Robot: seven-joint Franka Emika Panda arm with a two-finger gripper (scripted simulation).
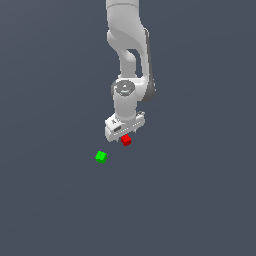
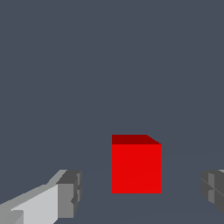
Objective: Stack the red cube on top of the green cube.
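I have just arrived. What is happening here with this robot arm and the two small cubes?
A white robot arm has its gripper right at the red cube. In the wrist view the fingers stand open on either side of the cube without touching it, so it is not gripped yet. The green cube sits apart, toward the exterior view's left, with nothing on it.

No text, label, brand, number or sign can be read on anything here.

Fingers [image 2: 70,194] cropped by frame edge
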